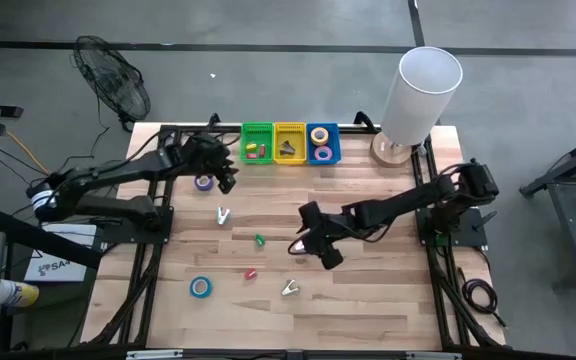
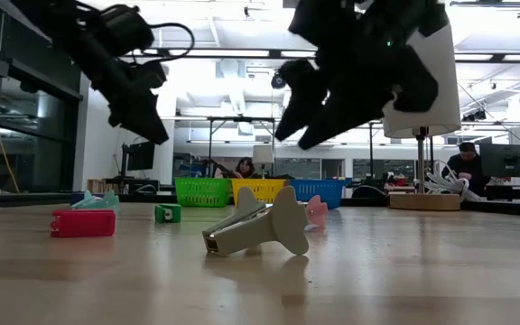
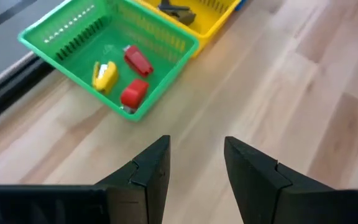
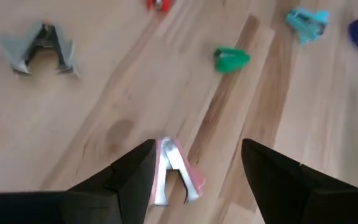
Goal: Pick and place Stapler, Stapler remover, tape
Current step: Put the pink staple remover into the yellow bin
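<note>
A pink staple remover [image 4: 174,172] lies on the table, and my right gripper [image 4: 194,149] hangs open above it, one finger on either side, clear of it in the low view. My left gripper [image 3: 196,146] is open with nothing between its fingers, above bare wood near the green basket [image 3: 166,34], which holds red and yellow staplers [image 3: 134,93]. On the table lie a purple tape roll [image 1: 204,182], a blue tape roll [image 1: 200,287], a green stapler [image 4: 231,59], a red stapler [image 1: 251,272], a teal remover [image 4: 306,22] and a grey remover [image 2: 255,226].
Three baskets stand in a row at the far edge: green [image 1: 257,143], yellow [image 1: 289,143] with a dark remover, blue [image 1: 322,143] with tape rolls. A white cylinder on a round wooden base [image 1: 420,95] stands at the far right corner.
</note>
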### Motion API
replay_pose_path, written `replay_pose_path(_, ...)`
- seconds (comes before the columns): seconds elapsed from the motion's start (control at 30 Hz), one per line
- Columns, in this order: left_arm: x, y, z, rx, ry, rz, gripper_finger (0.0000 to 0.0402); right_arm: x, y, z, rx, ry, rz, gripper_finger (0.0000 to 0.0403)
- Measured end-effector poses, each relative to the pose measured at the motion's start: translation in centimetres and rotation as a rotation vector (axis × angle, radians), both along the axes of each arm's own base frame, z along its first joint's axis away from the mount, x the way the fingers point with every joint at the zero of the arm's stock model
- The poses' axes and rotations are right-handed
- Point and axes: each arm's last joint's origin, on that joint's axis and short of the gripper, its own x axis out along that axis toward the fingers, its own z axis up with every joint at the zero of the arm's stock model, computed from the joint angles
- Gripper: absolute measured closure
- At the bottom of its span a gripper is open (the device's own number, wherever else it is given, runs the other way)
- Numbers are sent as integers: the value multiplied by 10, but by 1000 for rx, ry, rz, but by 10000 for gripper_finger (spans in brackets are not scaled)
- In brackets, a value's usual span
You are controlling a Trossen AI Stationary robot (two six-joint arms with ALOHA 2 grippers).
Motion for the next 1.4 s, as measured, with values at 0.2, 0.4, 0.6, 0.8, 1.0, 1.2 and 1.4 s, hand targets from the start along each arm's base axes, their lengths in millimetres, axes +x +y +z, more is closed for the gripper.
replay_pose_path(0.2, -8, -13, 1, 21, -62, -9, 252, 10, -4, -20, -13, 15, 19, 174)
replay_pose_path(0.4, -10, -23, -2, 50, -51, -1, 252, 14, -6, -30, 4, 26, 39, 174)
replay_pose_path(0.6, -10, -23, -2, 67, -45, 16, 252, 14, -7, -31, 18, 38, 44, 174)
replay_pose_path(0.8, -10, -23, -2, 67, -44, 16, 252, 16, -12, -47, 10, 91, 29, 174)
replay_pose_path(1.0, -10, -23, -2, 67, -44, 15, 252, 18, -12, -58, -15, 118, 2, 173)
replay_pose_path(1.2, -9, -23, -2, 69, -43, 14, 252, 16, -13, -62, -28, 155, 16, 173)
replay_pose_path(1.4, -10, -23, -2, 76, -39, 11, 252, 15, -13, -62, -40, 164, 26, 173)
